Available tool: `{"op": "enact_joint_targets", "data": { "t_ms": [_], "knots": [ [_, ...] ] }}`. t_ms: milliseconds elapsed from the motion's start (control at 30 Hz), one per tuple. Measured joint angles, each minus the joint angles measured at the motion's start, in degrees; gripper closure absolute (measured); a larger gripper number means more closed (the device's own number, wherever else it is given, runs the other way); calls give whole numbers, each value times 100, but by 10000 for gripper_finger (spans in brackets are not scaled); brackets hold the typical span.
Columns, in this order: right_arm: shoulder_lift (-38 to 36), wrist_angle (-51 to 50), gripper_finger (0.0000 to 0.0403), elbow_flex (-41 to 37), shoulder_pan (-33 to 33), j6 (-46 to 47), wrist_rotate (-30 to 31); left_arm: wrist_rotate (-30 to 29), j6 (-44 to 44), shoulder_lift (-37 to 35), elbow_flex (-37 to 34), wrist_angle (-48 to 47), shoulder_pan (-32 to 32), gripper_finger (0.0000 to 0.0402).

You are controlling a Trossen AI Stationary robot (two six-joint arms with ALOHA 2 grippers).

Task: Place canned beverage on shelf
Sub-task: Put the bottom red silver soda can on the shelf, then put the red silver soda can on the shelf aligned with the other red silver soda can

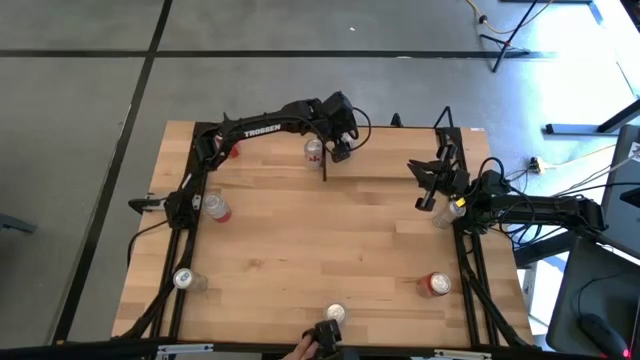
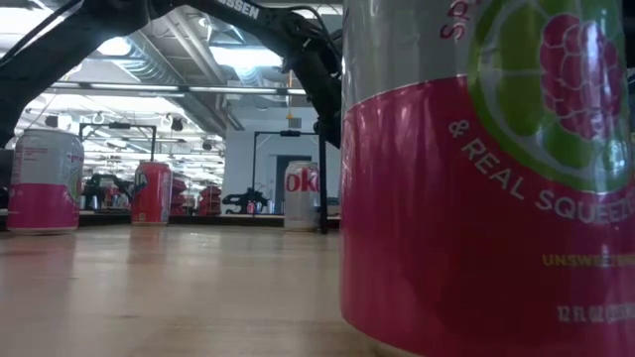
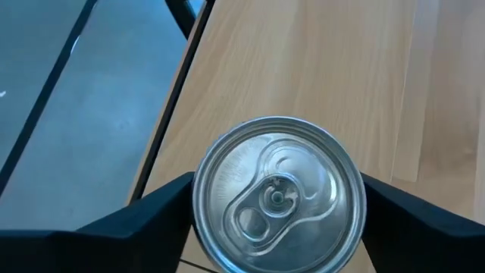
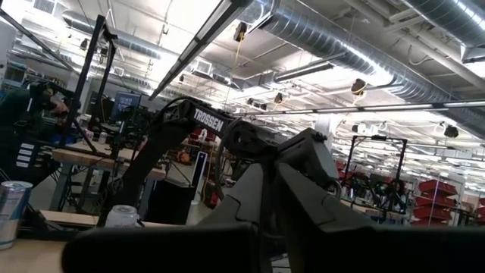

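A silver-topped can [image 1: 314, 150] is upright at the table's far edge, right beside a thin black upright [image 1: 323, 168] of the shelf. I cannot tell the shelf's board from the tabletop. My left gripper [image 1: 332, 142] reaches over the can from above and is shut on it. The left wrist view looks straight down on the can's lid [image 3: 279, 199], with one finger on each side. In the low view the can [image 2: 301, 195] is hidden behind the near pink can. My right gripper [image 1: 428, 188] waits near the table's right edge. My left gripper holds the can by its side wall just below the top rim [image 3: 198, 208], pinched between its two fingers [image 3: 151, 216], one on each side. The fingers come from above, pointing down. The can is upright, and in the low view its base [image 2: 301, 226] is out of sight.
Other cans stand about. There is a pink one at the left [image 1: 215, 208] and a silver one at the near left [image 1: 185, 280]. A red one is at the near right [image 1: 433, 285], one is at the near edge [image 1: 335, 315], and one [image 1: 447, 212] is by my right gripper. The table's middle is bare wood.
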Motion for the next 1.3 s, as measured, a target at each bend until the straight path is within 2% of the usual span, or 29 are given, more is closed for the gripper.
{"op": "enact_joint_targets", "data": {
  "t_ms": [167,333,433,567,700,833,967,1067,1167,1300],
  "knots": [
    [0,-2,375,0,1,-1,0,-64,3,-10,0,29,-68,43],
    [0,-4,375,0,1,-2,0,-509,162,-319,0,30,-218,38],
    [0,-11,375,0,0,-2,-2,-578,145,-697,0,9,-302,40],
    [0,-38,375,0,2,-2,-2,-459,35,-1305,0,-303,-376,40],
    [0,-89,375,0,1,-2,-3,34,-157,-1846,-150,-703,-347,40],
    [-2,-183,375,0,0,-2,-3,161,-182,-2527,-1225,-329,-274,40],
    [0,-219,375,0,0,2,-2,146,-150,-3318,-2957,970,-108,40],
    [0,-197,375,0,2,26,-4,17,-154,-3696,-3980,1724,50,40],
    [-2,-174,375,0,0,28,-2,-139,-200,-3857,-4613,2053,123,40],
    [-2,-135,375,0,1,31,0,-112,-404,-3858,-5010,2092,71,40]
  ]
}}
